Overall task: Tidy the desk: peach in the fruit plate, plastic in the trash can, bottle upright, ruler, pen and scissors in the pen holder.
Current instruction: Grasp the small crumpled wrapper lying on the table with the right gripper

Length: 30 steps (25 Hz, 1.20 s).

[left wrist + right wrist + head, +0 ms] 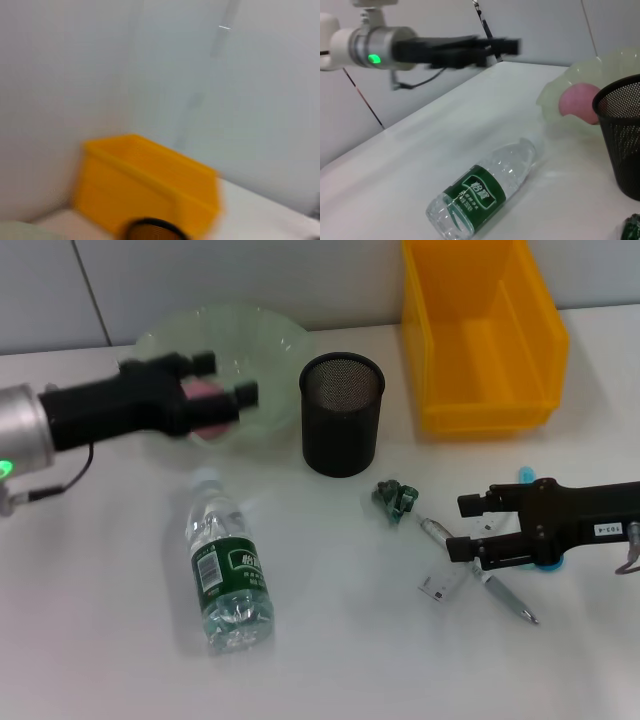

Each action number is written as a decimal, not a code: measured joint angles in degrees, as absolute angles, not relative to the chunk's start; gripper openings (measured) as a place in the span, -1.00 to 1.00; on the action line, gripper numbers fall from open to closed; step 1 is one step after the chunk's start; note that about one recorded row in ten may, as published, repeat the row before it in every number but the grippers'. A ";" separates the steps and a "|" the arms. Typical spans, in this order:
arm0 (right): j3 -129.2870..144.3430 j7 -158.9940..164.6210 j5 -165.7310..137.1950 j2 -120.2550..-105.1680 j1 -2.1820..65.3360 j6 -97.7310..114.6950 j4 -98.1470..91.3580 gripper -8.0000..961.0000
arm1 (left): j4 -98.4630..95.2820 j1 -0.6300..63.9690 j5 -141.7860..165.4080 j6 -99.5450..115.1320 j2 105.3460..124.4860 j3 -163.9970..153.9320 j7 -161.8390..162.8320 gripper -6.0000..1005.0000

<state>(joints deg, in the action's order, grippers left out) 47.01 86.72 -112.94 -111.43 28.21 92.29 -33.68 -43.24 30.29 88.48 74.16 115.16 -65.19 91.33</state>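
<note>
While the left end effector (225,378) hangs over the plate (262,338) with its two black fingers spread and nothing between them, the peach (577,102) lies inside that plate, a soft pink round shape against pale green, wavy-rimmed translucent glass or plastic (I cannot tell which). Just beside the plate stands the holder (342,412), a black wire-mesh cylinder, upright; what can be seen of its inside looks empty. Behind it, near the wall, sits the bin (480,335), a smooth bright yellow plastic box with sloped walls, and it too shows only bare floor.

The bottle (230,575) lies on its side on the white desk (100,640), clear ribbed plastic with a green label and a white cap pointing toward the plate. A crumpled dark green scrap of plastic (395,497) rests near the holder's base.

The right end effector (466,527) is low over the desk at the right, its blocky black fingers parted, gripping nothing. Under and beside it lie the pen (506,596), a slim silvery stick, and a small white flat piece (442,587) touching it. Light blue handles (548,562) peek out from below the arm (likely the scissors, mostly hidden).
</note>
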 joint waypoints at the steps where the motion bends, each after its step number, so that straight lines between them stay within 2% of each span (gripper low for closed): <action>1: 47.02 86.73 -112.95 -111.41 28.21 92.29 -33.72 0.67 | -43.24 30.29 88.48 74.16 115.16 -65.19 91.33 0.67; 4: 47.02 86.80 -112.95 -111.36 28.21 92.29 -33.74 0.67 | -44.16 29.86 89.35 77.67 114.72 -65.04 92.74 0.67; 5: 47.02 86.82 -112.94 -111.36 28.21 92.29 -33.76 0.67 | -44.62 29.37 91.49 84.56 113.81 -65.04 93.93 0.66; 9: 47.02 86.88 -112.71 -111.25 28.32 92.29 -33.94 0.67 | -44.51 29.30 94.45 87.65 113.87 -65.26 92.74 0.66; 10: 47.01 86.88 -112.63 -111.25 28.39 92.29 -34.10 0.67 | -44.68 29.10 99.74 88.48 115.44 -64.85 91.08 0.66; 11: 46.99 86.88 -112.57 -111.26 28.47 92.28 -34.44 0.66 | -44.79 29.01 100.80 88.28 115.93 -64.61 90.59 0.66; 13: 46.87 86.78 -112.53 -112.18 28.28 92.29 -37.66 0.66 | -44.86 28.98 101.49 88.16 116.32 -64.43 90.04 0.66; 14: 46.87 86.78 -112.53 -112.18 28.28 92.29 -37.66 0.66 | -44.86 28.98 101.49 88.16 116.32 -64.43 90.04 0.65; 18: 47.42 88.77 -113.02 -114.32 27.43 93.11 -48.43 0.66 | -44.99 28.68 101.98 88.28 116.40 -63.99 89.47 0.65; 22: 47.77 92.88 -113.11 -114.61 27.79 93.93 -53.93 0.66 | -45.24 28.49 101.98 88.84 116.02 -63.48 89.87 0.65; 25: 48.46 97.70 -115.18 -114.64 29.43 94.10 -58.81 0.66 | -45.26 28.36 101.98 89.03 115.81 -63.23 89.96 0.65; 27: 48.56 100.98 -118.02 -114.64 31.59 94.28 -60.40 0.65 | -45.27 28.32 101.98 89.13 115.67 -63.07 90.16 0.65; 28: 48.65 105.19 -121.79 -114.65 35.05 94.55 -60.86 0.65 | -45.27 28.32 101.98 89.13 115.67 -63.07 90.16 0.65; 30: 48.76 106.49 -122.96 -114.68 36.30 94.57 -60.92 0.65 | -45.27 28.30 101.98 89.16 115.59 -63.00 90.28 0.64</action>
